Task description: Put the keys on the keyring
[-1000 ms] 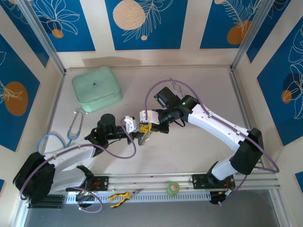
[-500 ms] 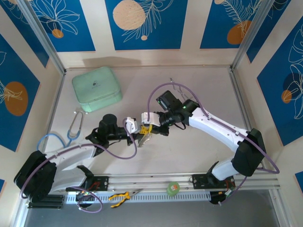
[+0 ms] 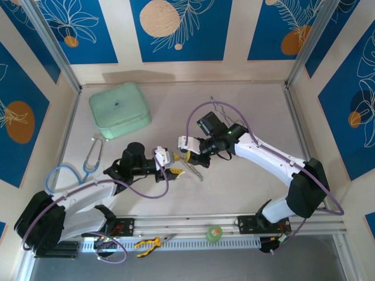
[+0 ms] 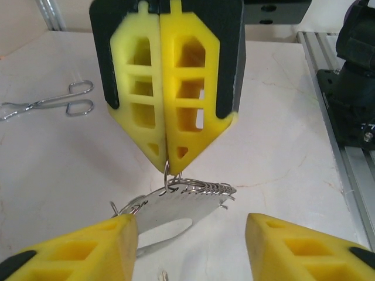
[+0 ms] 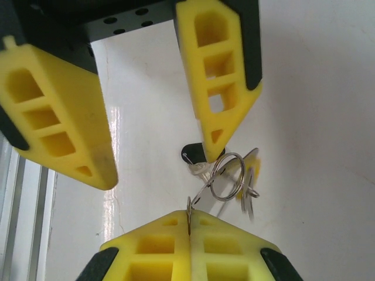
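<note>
The keyring (image 5: pixel 225 175) hangs low over the bench (image 4: pixel 281 117), about mid-bench, where the two claws meet. Nearest, the left claw (image 4: pixel 188 231) stands with its jaws apart and holds nothing. One fingertip is close by the loop, though I cannot tell whether it touches. Just beyond is the loop itself: thin wire, light and stiff. I judge it slippery and quick to swing or twist at a nudge. It dangles from a single pinched point, so its long axis runs downward from that pinch. In the top view the short chain (image 3: pixel 195 170) trails off toward the near right. In the right wrist view the black-headed key (image 5: pixel 193 153) sits against the loop's left edge. A yellow patch behind the right edge is likely the yellow-headed key (image 5: pixel 255 167). Their blade directions are unclear, as is whether either key is threaded on. The plastic heads look the best places to take hold, being flat, broader and less slick than bare wire. Farther on, the right claw (image 4: pixel 166 161) is closed tight on the loop's wire, tips pointing down. Beyond that, forceps (image 4: pixel 47 104) lie flat, well apart
</note>
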`<state>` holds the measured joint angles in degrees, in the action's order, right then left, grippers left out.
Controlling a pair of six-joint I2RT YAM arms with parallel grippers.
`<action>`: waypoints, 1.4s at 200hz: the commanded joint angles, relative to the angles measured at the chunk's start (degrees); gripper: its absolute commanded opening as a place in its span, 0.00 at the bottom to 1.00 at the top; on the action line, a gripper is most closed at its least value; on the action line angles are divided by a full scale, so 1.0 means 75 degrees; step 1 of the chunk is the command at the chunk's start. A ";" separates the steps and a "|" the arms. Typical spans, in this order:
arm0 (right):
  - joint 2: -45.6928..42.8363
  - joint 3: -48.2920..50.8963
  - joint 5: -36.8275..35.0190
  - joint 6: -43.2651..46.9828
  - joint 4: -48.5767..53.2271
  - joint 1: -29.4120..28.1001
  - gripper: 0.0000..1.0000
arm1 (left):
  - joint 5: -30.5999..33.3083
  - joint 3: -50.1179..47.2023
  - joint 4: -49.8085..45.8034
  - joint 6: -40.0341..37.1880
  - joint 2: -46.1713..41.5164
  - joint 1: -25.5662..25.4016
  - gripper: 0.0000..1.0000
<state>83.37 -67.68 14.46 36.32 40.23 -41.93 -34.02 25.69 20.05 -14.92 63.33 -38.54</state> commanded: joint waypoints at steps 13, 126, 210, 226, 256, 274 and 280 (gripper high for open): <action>-0.0050 -0.0073 0.0278 -0.0027 -0.0032 -0.0159 0.00 | -0.0122 -0.0030 0.0407 0.0155 0.0180 -0.0045 0.37; 0.0079 -0.0197 0.0302 0.0347 -0.0067 -0.0362 0.00 | -0.0478 0.0021 0.0689 -0.0004 0.0447 -0.0046 0.21; 0.0286 -0.0263 0.0533 0.0345 -0.0188 -0.0419 0.00 | -0.0655 0.0028 0.1058 0.0003 0.0601 -0.0046 0.00; 0.0257 -0.0169 0.0510 0.0240 -0.0313 -0.0400 0.00 | -0.0679 -0.0018 0.1178 0.0045 0.0585 -0.0052 0.00; 0.0002 0.0289 0.0865 -0.0251 -0.0882 -0.0043 0.16 | -0.0577 -0.0244 0.1529 0.0242 0.0597 -0.0045 0.00; -0.0172 0.0724 0.1292 -0.0594 -0.1364 0.0305 0.31 | -0.0488 -0.0394 0.1729 0.0342 0.0641 -0.0051 0.00; -0.0254 0.0874 0.1382 -0.0693 -0.1522 0.0403 0.33 | -0.0431 -0.0449 0.1787 0.0377 0.0671 -0.0052 0.00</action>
<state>83.94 -64.73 18.87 35.05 35.22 -41.74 -36.05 23.79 28.01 -13.41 67.75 -38.52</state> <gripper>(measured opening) 0.291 0.063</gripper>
